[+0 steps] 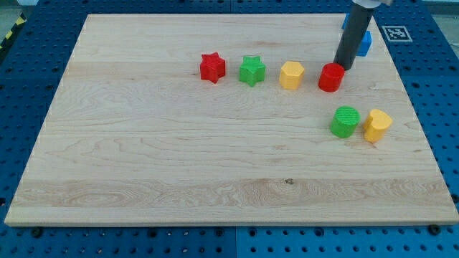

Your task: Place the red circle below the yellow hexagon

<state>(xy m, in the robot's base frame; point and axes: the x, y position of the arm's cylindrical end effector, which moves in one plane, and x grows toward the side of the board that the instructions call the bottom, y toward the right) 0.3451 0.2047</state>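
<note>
Camera view: my tip (340, 67) sits at the top edge of the red circle (330, 77), touching it or just about; contact is hard to confirm from this angle. Tool is a plain dark rod, so nothing to spread or press together, and it pinches nothing.

Landmark = red circle. Yellow hexagon (291, 74) is just to its view-left, small gap between them, same row. Green star (252, 70) and red star (212, 67) are further view-left along that row. Green circle (345, 121) is below it, slightly view-right, with a second yellow block (376, 125) touching or nearly touching the green one on its far side. Blue block (365, 43) is above and view-right, partly hidden behind the rod. All on the wooden counter (143, 165).

Handling, my read: small, light, rigid puck that should slide easily on smooth wood. Round side means an off-centre push lets it roll off the tip, so press through its centre line. From the top side, push down first, then go to its view-right side and nudge it view-left under the hexagon. Space below the hexagon looks free; watch the green circle.
</note>
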